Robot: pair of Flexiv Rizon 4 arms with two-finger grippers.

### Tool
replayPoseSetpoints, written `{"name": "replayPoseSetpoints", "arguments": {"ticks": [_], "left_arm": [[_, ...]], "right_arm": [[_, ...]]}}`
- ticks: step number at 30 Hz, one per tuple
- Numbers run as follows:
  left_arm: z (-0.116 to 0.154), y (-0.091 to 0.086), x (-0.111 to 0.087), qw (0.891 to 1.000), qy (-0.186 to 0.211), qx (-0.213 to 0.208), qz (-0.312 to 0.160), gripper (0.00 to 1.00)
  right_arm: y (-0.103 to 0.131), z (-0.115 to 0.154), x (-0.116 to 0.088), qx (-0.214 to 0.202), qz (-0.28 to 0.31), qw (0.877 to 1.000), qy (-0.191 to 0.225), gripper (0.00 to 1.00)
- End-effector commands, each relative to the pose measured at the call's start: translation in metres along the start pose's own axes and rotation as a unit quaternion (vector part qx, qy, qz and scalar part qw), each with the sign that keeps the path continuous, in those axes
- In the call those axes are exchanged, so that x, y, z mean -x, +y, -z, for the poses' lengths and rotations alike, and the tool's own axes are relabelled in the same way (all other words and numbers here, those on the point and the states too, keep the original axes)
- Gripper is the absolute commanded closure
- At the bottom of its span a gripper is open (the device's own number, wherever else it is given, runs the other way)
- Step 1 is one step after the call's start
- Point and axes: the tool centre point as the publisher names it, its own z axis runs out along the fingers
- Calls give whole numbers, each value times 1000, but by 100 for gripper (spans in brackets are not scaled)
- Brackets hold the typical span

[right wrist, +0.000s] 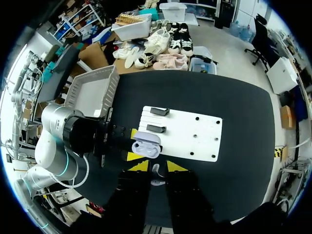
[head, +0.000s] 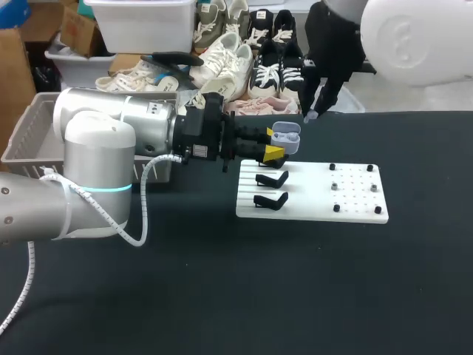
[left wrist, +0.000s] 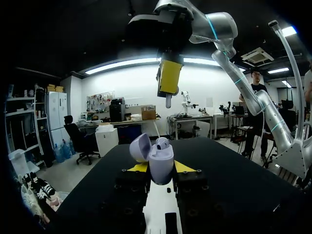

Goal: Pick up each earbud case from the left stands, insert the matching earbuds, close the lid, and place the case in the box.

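Note:
My left gripper is shut on a lilac earbud case and holds it above the back edge of the white stand board. In the left wrist view the case sits between the yellow tips with its lid open, and one white earbud is in it. High above the case, my right gripper is shut on a second white earbud and points straight down at the case. The left wrist view shows that earbud hanging from a yellow fingertip. Two black stands on the board are bare.
A grey basket stands at the table's left edge behind my left arm. On its right half the white board carries several small black pegs. Dark tabletop stretches in front of the board.

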Motion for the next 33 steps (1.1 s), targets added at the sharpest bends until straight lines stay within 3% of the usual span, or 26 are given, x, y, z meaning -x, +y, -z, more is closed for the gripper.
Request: {"name": "replayPoseSetpoints", "arguments": {"ticks": [1, 6, 10, 17, 26, 33], "left_arm": [[0, 0, 0, 1000, -1, 0, 0, 100], [0, 0, 0, 1000, -1, 0, 0, 100], [0, 0, 0, 1000, -1, 0, 0, 100], [0, 0, 0, 1000, -1, 0, 0, 100], [0, 0, 0, 1000, -1, 0, 0, 100], [0, 0, 0, 1000, -1, 0, 0, 100]], "right_arm": [[0, 1, -1, -1, 0, 1000, 0, 100], [8, -4, 6, -13, 34, 999, -7, 100], [22, -9, 14, -17, 102, 994, -20, 100], [36, -16, 21, -14, 182, 983, 11, 100], [38, -17, 32, 7, 205, 977, 57, 100], [37, -22, 26, 1, 203, 976, 84, 100]]}}
